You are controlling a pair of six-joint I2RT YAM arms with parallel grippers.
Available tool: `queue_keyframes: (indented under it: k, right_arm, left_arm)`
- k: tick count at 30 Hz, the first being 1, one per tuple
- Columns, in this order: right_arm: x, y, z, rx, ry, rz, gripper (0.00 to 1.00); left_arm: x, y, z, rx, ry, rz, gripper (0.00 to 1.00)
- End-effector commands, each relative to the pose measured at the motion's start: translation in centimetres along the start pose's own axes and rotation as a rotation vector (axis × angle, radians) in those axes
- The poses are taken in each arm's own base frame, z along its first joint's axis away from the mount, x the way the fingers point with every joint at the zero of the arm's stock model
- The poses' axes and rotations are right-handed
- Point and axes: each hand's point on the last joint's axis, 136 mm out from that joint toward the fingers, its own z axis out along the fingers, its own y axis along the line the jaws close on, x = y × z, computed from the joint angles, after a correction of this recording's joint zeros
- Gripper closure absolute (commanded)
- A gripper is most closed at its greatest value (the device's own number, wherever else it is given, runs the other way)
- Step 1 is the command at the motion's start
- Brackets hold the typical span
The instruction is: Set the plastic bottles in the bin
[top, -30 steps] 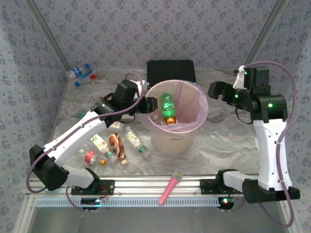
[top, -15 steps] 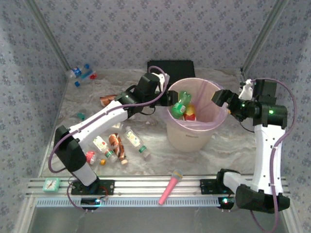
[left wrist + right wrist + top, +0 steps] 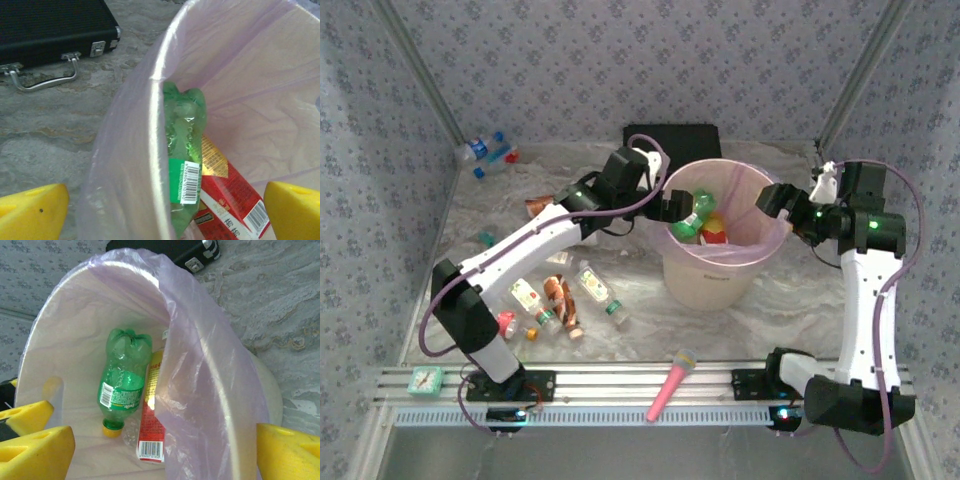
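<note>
The bin (image 3: 705,285) is a cream bucket lined with a pink bag, standing mid-table. A green bottle (image 3: 698,212) lies loose inside it, cap down (image 3: 122,377), beside a red carton (image 3: 152,425). My left gripper (image 3: 675,208) hovers open over the bin's left rim (image 3: 155,75), with the green bottle (image 3: 184,155) below it and free of the fingers. At the right rim my right gripper (image 3: 775,205) stands open, the bagged rim (image 3: 200,365) passing between its fingers without touching them. Several plastic bottles (image 3: 560,300) lie on the table to the left.
A black box (image 3: 672,143) sits behind the bin. More bottles (image 3: 490,152) lie in the far left corner, and a brown one (image 3: 542,205) rests under the left arm. A pink microphone stick (image 3: 670,383) and a teal clock (image 3: 423,379) lie at the near rail.
The bin has shifted right and both arms swung to its rim. My left gripper opened and the green bottle dropped from it into the bin.
</note>
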Motion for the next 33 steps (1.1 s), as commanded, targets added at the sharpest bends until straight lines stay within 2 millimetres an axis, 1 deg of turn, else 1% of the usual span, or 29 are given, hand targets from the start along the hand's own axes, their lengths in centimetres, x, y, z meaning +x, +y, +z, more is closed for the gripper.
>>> queue_keyframes:
  k: [1,3,8,10,11,13,14,15,16,18,19,21,26,27,30,32,33]
  right_arm:
    - [0.3,0.4,0.4,-0.033,0.016,-0.023,0.08]
    - [0.2,0.5,0.6,-0.043,0.010,-0.025,0.08]
    - [-0.2,1.0,0.5,-0.054,0.001,-0.040,0.08]
    - [-0.3,1.2,0.6,-0.059,0.002,-0.044,0.08]
    - [-0.4,1.3,0.6,-0.061,0.003,-0.047,0.08]
    - [-0.3,1.6,0.6,-0.070,0.008,-0.055,0.08]
    - [-0.2,1.8,0.8,-0.075,0.014,-0.061,0.08]
    - [0.0,2.1,0.8,-0.080,0.019,-0.072,0.08]
    - [0.1,2.1,1.0,-0.080,0.025,-0.076,0.08]
    - [0.4,2.4,1.3,-0.087,0.041,-0.090,0.08]
    - [0.6,2.6,1.4,-0.093,0.052,-0.097,0.08]
    - [1.1,2.9,1.9,-0.104,0.079,-0.118,0.08]
    - [2.2,3.6,2.7,-0.109,0.126,-0.159,0.09]
    - [2.3,3.6,2.8,-0.107,0.132,-0.164,0.08]
    - [2.6,3.6,2.9,-0.098,0.143,-0.171,0.09]
    - [2.9,3.4,2.9,-0.088,0.150,-0.170,0.09]
    - [3.0,3.3,2.9,-0.082,0.154,-0.169,0.09]
  left_arm:
    - [-3.4,-0.1,-4.9,-0.028,-0.094,0.076,0.00]
    - [-4.4,1.2,-6.3,-0.068,-0.122,0.076,0.00]
    - [-5.8,3.9,-9.8,-0.139,-0.177,0.073,0.00]
    - [-6.4,5.3,-11.1,-0.180,-0.201,0.076,0.00]
    - [-6.8,6.6,-12.0,-0.221,-0.218,0.077,0.00]
    - [-7.7,10.0,-13.4,-0.311,-0.250,0.069,0.00]
    - [-8.1,12.1,-14.0,-0.352,-0.265,0.047,0.00]
    - [-8.6,14.8,-14.7,-0.397,-0.285,0.014,0.00]
    - [-8.9,16.8,-15.0,-0.427,-0.296,-0.005,0.00]
    - [-9.4,21.7,-15.5,-0.513,-0.300,-0.044,0.00]
    - [-9.5,23.7,-15.5,-0.544,-0.290,-0.055,0.00]
    - [-9.8,27.9,-15.3,-0.602,-0.269,-0.066,0.00]
    - [-10.5,37.0,-14.4,-0.719,-0.216,-0.081,0.00]
    - [-10.4,38.8,-13.9,-0.733,-0.192,-0.084,0.00]
    - [-10.6,43.4,-12.9,-0.778,-0.147,-0.086,0.00]
    - [-10.3,46.1,-12.2,-0.807,-0.120,-0.088,0.00]
    - [-10.6,47.4,-11.9,-0.828,-0.115,-0.081,0.00]
